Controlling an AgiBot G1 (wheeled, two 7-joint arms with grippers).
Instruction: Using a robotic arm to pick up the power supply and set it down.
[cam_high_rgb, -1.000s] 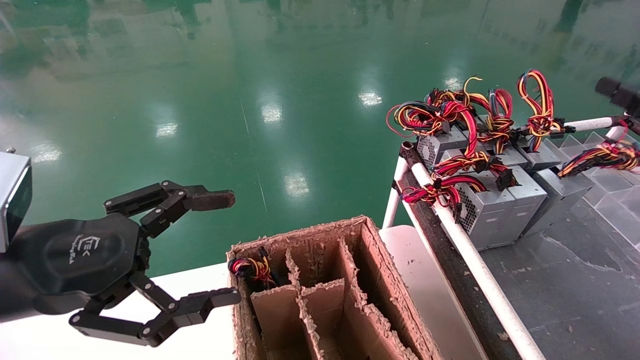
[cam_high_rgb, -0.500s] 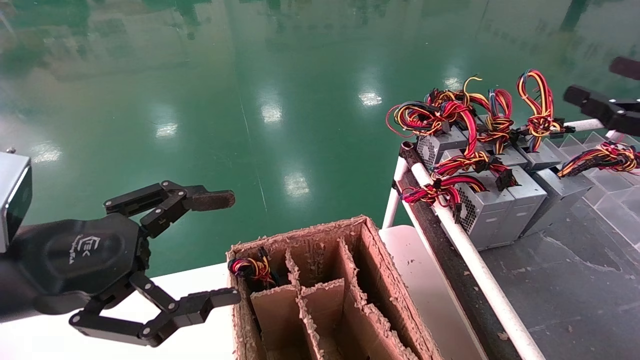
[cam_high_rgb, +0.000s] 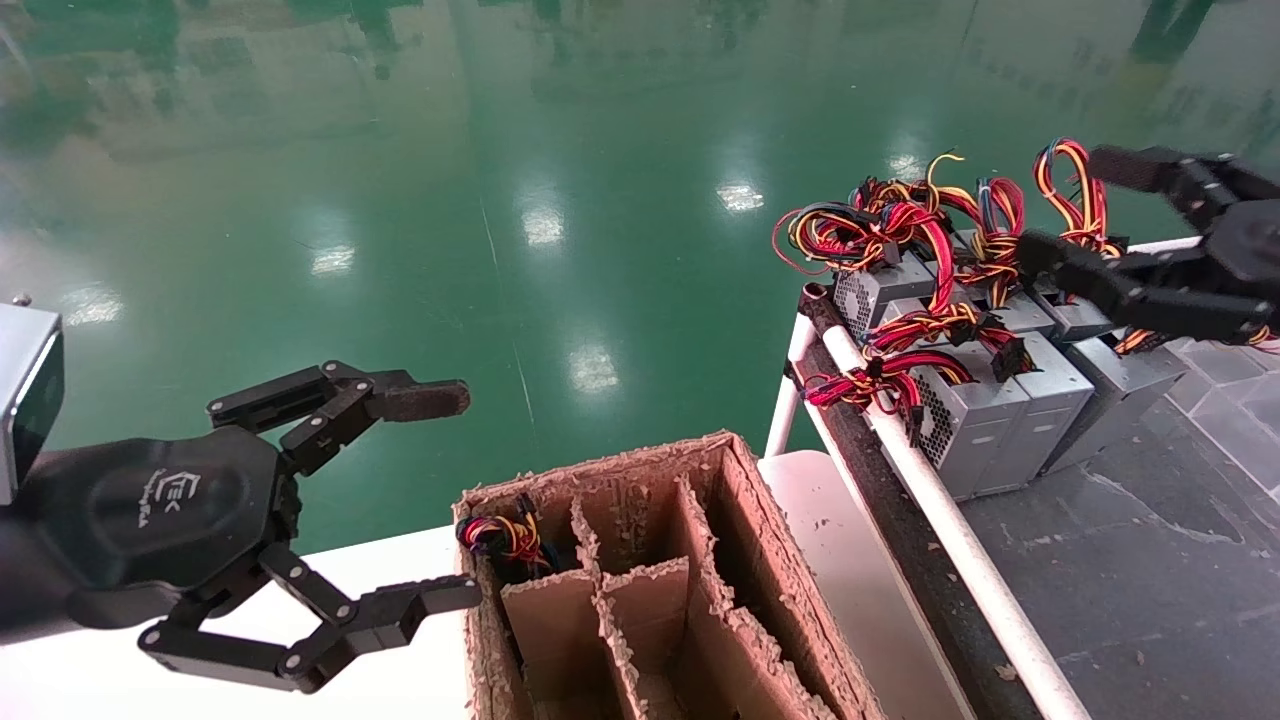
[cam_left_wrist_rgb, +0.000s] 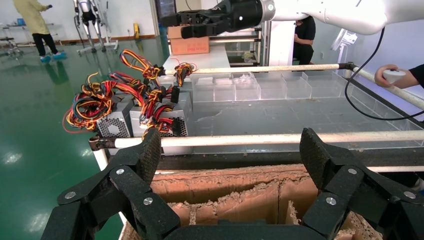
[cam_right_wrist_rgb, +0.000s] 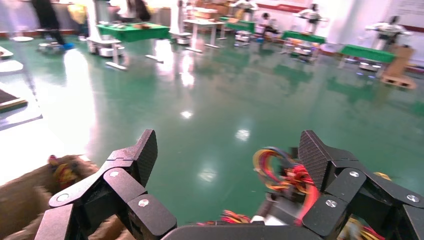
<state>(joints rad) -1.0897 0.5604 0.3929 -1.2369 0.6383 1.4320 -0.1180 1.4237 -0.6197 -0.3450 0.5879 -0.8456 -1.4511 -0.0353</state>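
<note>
Your right gripper hangs above the far right of the scene, over the cluster of power supplies, with its fingers spread wide and nothing between them. The power supplies sit side by side on the dark table on the right, just behind its white rail, their red, yellow and black wires bundled on top and spilling toward the rail. One finger of the right gripper reaches across the wires of the farther units; you cannot tell from the head view whether it touches them. Your left gripper is parked at the near left, beside the cardboard box, its fingers also spread and empty. The box has cardboard dividers, and a small bundle of wires shows in its far-left compartment.
</note>
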